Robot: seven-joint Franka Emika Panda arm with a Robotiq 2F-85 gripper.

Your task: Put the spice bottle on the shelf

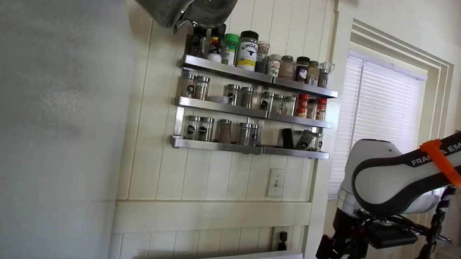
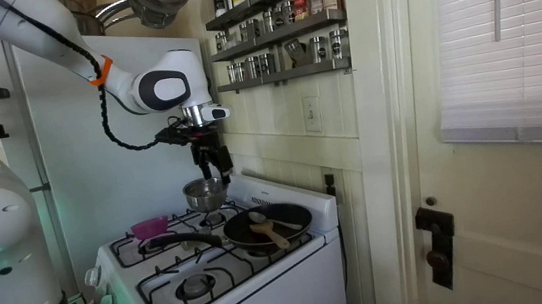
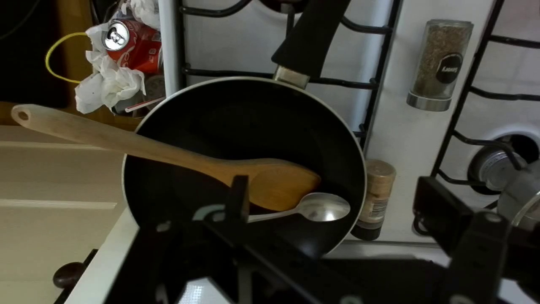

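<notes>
Black two-finger gripper point(image 2: 217, 179) held, fingers apart, near white stovetop's point(image 3: 405, 137) back edge — silver-lidded glass spice bottle point(image 3: 440, 63) laid farther in.

Jars point(image 1: 225, 132) line the three-tiered metal shelf point(image 1: 236, 110).

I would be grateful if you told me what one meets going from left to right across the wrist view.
Dark door knob, red soda can, black frying pan, bottle with a barcode, silver-lidded spice jar, metal bowl at the right edge.
</notes>
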